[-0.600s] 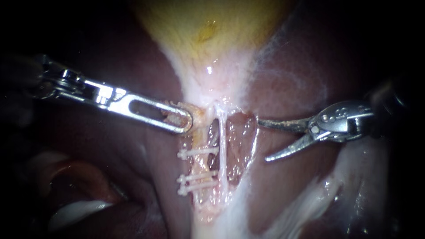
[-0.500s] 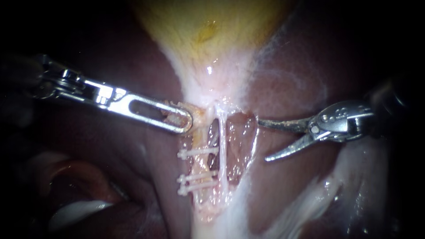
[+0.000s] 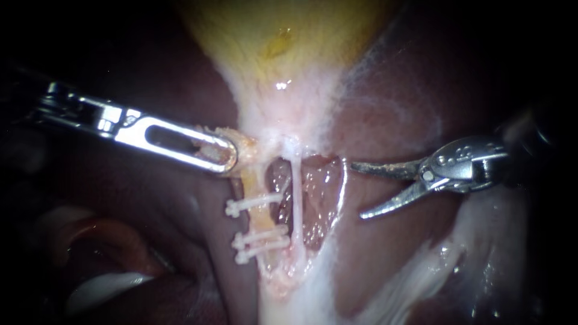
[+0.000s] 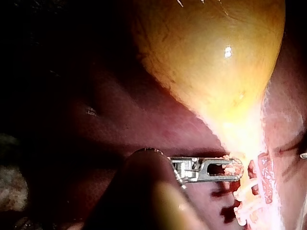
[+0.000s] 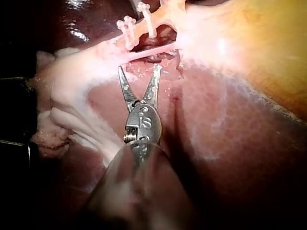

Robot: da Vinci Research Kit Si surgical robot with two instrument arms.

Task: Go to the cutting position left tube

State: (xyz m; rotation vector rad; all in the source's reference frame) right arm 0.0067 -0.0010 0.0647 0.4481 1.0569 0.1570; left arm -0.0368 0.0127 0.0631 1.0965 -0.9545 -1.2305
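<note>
1. The right instrument (image 3: 357,191) lies over the liver (image 3: 391,120), off to the right of the dissected window (image 3: 319,192). Its two slim curved jaws gape apart and hold nothing.
2. The left tube (image 3: 260,221) is the yellowish strand on the window's left side, running down from below the gallbladder (image 3: 283,48). It carries three white clips (image 3: 253,204): one higher up, and two close together lower down.
3. The bare stretch between the upper clip and the lower pair looks like the cutting position.
4. By my reading the task is hardly begun. The clips are on, but the open jaws are well apart from the left tube and the whole approach across the window is left to do.
5. The right tube (image 3: 296,204), a thin pale strand, stands between the right instrument and the left tube, so it is the main thing in the way. The window's pale right rim also lies on the path.
6. In the right wrist view the open jaws point at that pale strand, with the clipped left tube (image 5: 144,26) beyond it.
7. The left instrument (image 3: 227,156) is clamped on the neck tissue (image 3: 247,147) just beside the top of the left tube. This seems to hold the tube taut and exposed.
</note>
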